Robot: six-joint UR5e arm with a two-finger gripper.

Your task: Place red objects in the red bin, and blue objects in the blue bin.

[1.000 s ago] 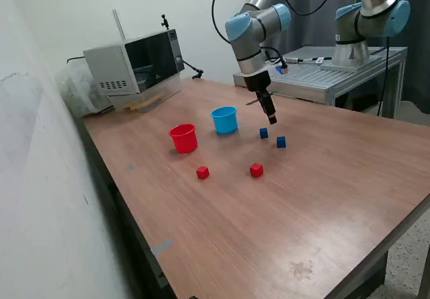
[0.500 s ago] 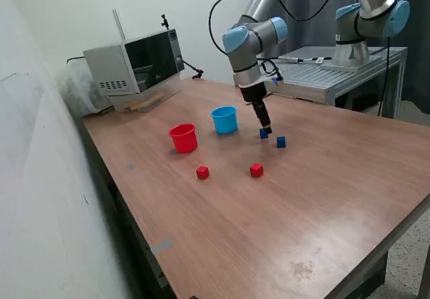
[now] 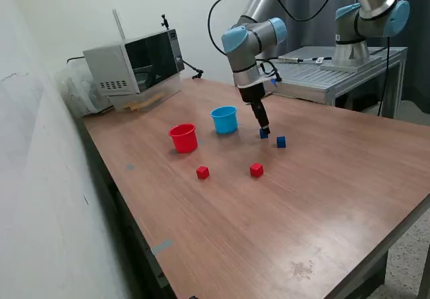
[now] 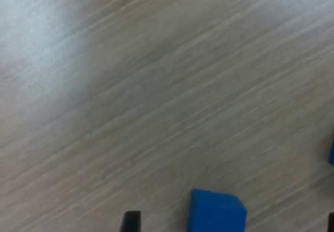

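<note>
My gripper (image 3: 263, 130) is down at the table, open, its fingertips either side of a dark blue cube (image 3: 264, 135). In the wrist view the cube (image 4: 216, 211) sits between the two dark fingertips (image 4: 130, 221), not clamped. A second blue cube (image 3: 281, 142) lies just to the exterior view's right and shows at the wrist frame's edge (image 4: 332, 154). Two red cubes (image 3: 202, 173) (image 3: 256, 170) lie nearer the front. The red cup (image 3: 183, 138) and the light blue cup (image 3: 224, 119) stand upright to the exterior view's left of the gripper.
A grey microwave-like box (image 3: 134, 67) stands at the table's back left corner. A second arm (image 3: 366, 17) stands on a metal bench (image 3: 336, 70) behind the table. A white wall runs along the exterior view's left.
The gripper has come down and shifted slightly to the exterior view's left, from above the table to around the nearer blue cube. The cubes and cups have not moved.
</note>
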